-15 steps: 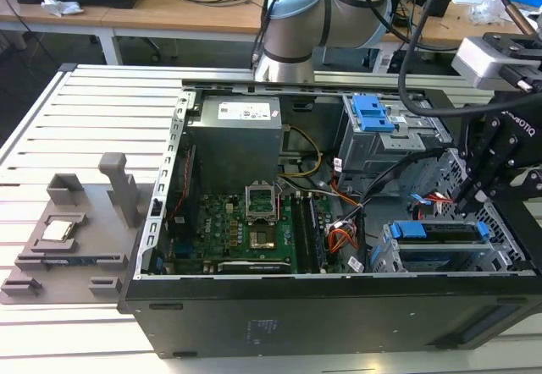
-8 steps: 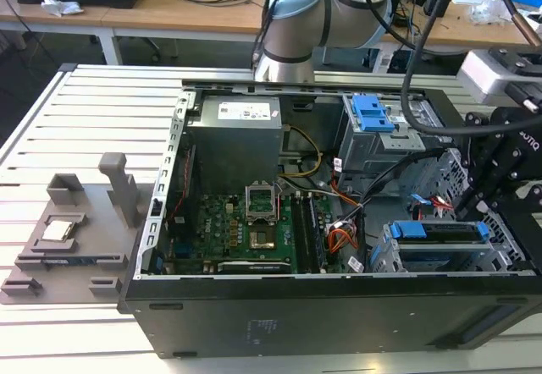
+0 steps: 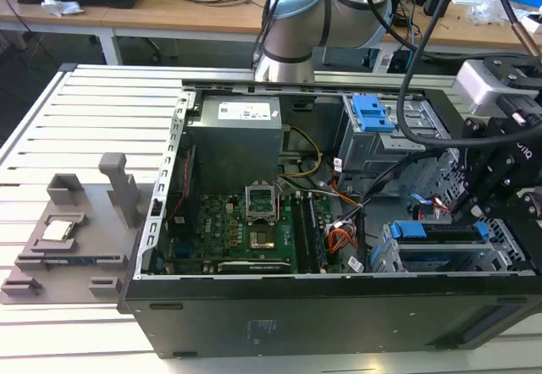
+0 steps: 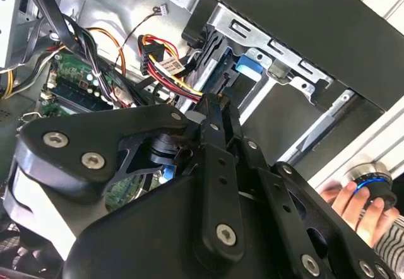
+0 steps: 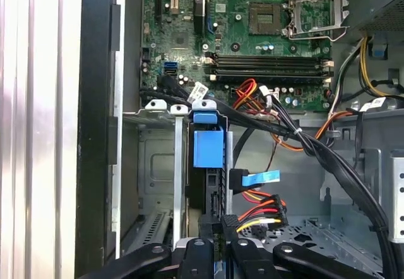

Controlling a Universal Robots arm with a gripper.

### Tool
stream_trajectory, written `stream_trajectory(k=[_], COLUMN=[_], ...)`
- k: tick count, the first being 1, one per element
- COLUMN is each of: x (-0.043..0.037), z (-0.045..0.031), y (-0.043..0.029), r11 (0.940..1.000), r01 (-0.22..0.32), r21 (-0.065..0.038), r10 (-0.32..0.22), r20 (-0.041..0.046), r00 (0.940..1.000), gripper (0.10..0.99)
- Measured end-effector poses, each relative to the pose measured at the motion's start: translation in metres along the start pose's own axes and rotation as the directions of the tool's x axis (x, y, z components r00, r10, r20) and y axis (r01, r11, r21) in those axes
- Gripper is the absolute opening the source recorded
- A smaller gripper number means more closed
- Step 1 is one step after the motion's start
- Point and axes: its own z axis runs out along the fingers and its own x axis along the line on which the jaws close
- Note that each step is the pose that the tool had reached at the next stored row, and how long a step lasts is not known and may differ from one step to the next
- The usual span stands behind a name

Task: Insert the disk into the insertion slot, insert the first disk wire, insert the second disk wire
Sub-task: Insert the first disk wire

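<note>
The disk (image 5: 208,148) sits in the slot (image 5: 179,165), its blue carrier at the cage's rim. In the exterior view the disk (image 3: 440,232) lies in the slot (image 3: 383,260) at the case's (image 3: 279,319) front corner, toward the exterior view's right. A blue-tagged cable (image 5: 260,178) meets the disk's side. Just beside it, the gripper (image 5: 219,231) has its fingers drawn together on a black plug (image 5: 231,221) with red, yellow and black wires (image 5: 262,213) — right at the disk's edge. Beyond lies the motherboard (image 5: 252,39).
</note>
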Motion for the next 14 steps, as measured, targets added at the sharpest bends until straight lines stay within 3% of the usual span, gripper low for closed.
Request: stream_trajectory(k=[6,14], x=[-0.0001,0.0001], z=[0.0076,0.0110], y=[-0.0004,-0.0034], r11=[1.0000,1.0000], r01=[-0.005,-0.005], r21=[0.000,0.000], r10=[0.005,0.005], r20=[0.0143,0.0172], r00=[0.9999,0.9998], gripper=[0.169,0.169])
